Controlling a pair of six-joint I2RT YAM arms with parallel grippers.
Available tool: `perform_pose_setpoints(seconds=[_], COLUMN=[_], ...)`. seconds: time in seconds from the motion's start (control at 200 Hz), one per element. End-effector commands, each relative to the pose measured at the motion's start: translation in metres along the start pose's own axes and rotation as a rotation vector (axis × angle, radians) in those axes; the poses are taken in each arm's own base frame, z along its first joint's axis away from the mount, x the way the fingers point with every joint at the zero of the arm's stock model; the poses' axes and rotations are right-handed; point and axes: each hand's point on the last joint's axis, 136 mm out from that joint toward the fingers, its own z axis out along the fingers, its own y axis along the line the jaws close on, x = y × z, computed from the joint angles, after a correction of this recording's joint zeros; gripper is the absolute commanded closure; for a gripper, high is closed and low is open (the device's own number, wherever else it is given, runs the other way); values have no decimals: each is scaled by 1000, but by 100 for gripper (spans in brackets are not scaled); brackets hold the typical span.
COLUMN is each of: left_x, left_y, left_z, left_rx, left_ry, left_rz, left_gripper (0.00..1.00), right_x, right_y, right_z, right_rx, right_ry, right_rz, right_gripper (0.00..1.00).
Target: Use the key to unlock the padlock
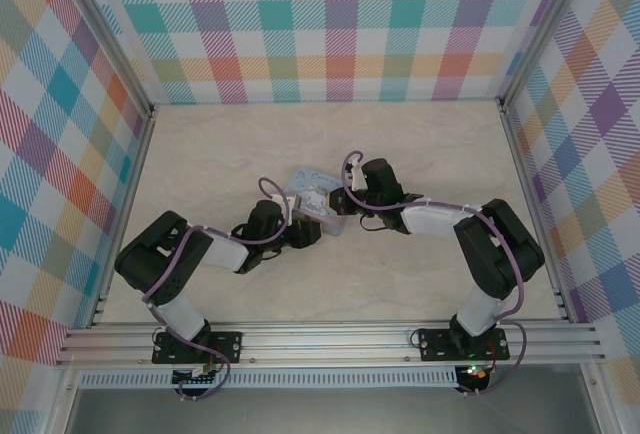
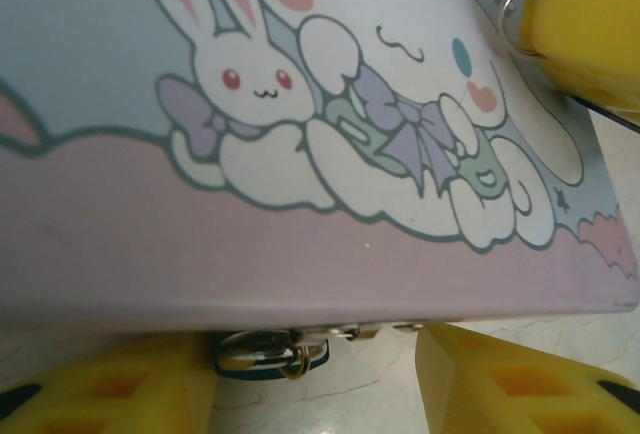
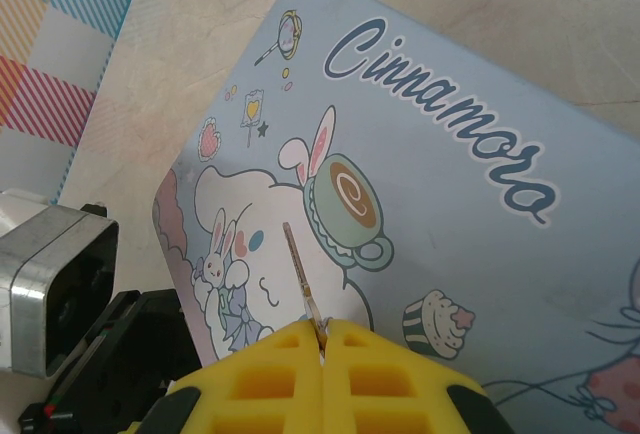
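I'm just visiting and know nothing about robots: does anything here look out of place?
Nothing spilled or broken. The cartoon tin sits askew on the table, and the right hand pinches the key above its printed top, not at the padlock on the tin's edge.

The padlock (image 2: 268, 352) hangs at the pictured tin's (image 2: 300, 254) lower edge, between the left gripper's (image 2: 315, 399) parted yellow fingers (image 2: 110, 394), over the pale marbled table (image 2: 590, 329).
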Motion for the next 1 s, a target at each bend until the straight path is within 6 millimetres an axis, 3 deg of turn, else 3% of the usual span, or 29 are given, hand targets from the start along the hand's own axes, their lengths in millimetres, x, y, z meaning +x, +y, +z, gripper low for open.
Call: perform_pose_setpoints(seconds=[0.0,0.995], left_x=[24,9], left_y=[-4,10], left_z=[5,18], left_rx=[16,-80], left_ry=[69,-1], left_rz=[-28,-163], left_gripper=[49,67], right_x=[7,5], right_y=[-1,1], right_z=[5,5], right_rx=[5,-2], right_ry=[28,23], right_rz=[13,17], right_gripper=[100,100])
